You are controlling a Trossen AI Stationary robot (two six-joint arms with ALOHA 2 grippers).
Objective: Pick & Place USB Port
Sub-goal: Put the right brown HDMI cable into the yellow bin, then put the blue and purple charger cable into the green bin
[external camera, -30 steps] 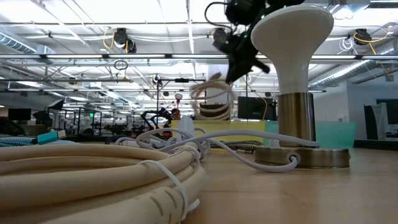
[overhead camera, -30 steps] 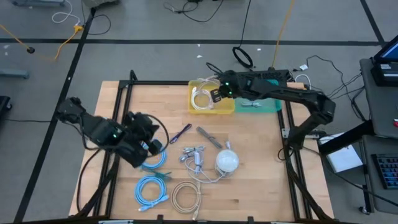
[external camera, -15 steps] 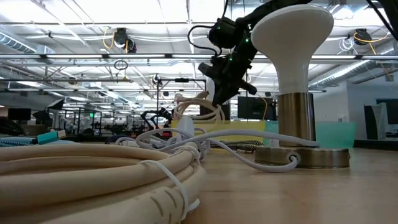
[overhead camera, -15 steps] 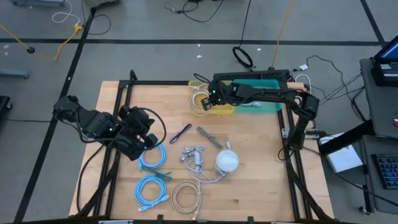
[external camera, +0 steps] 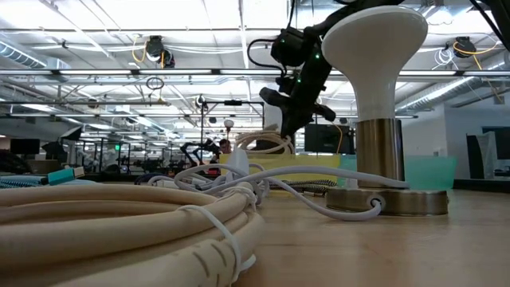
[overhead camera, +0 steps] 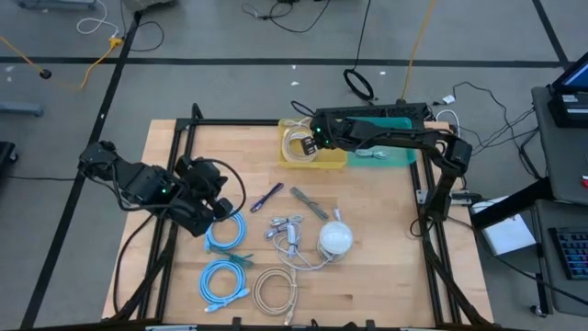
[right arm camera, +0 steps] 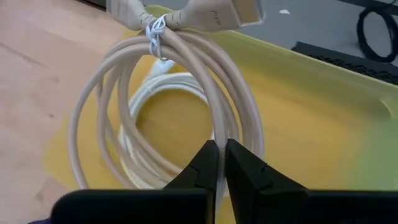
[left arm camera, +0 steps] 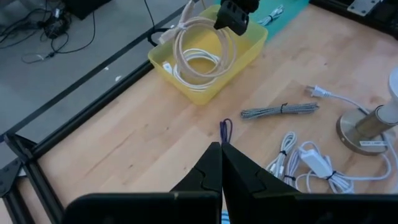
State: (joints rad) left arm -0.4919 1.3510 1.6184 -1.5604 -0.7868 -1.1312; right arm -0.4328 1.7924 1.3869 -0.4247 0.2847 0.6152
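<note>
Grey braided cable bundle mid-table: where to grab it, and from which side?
Grip the grey braided cable bundle at its tied middle, straight from above, fingers across its narrow width: it lies flat, long and thin, diagonal on the wooden table. The left gripper, shut, is nearer; the right gripper is just opening on the beige cable coil over the yellow bin.

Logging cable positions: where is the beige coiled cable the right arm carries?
In the high view, the beige coiled cable hangs from the right hand over the yellow bin, at the table's far edge beside the teal tray.
</note>
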